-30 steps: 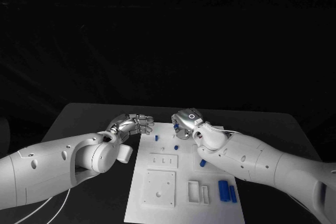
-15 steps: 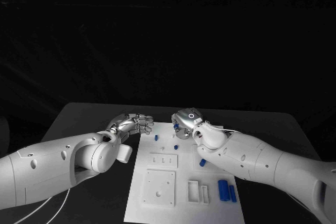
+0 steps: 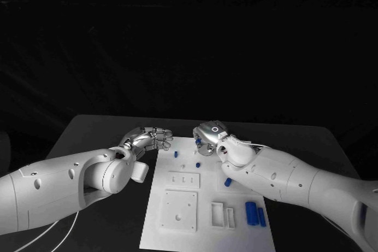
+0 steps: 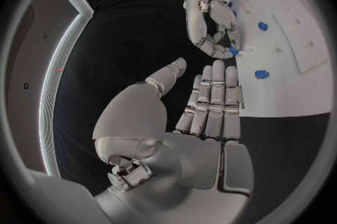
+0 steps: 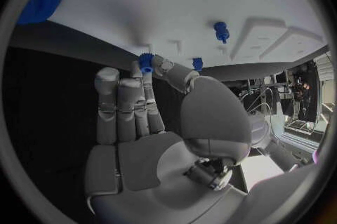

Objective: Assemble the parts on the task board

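Right hand (image 5: 151, 117) fingers (image 5: 156, 67) pinch blue part (image 5: 145, 62); part mostly hidden.

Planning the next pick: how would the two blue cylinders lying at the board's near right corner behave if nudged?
The blue cylinders look round and lie on their sides, so probably apt to roll. They seem small, rigid and light; the white board looks smooth, so they might slide.

pretty dark setup here. black table (image 3: 94, 126) with rounded far corners, and behind it just a black backdrop (image 3: 189, 50) that looks like draped cloth with faint folds. off to the side in the left wrist view there's a pale wall panel (image 4: 31, 55) edged by a bright curved light strip (image 4: 56, 78).
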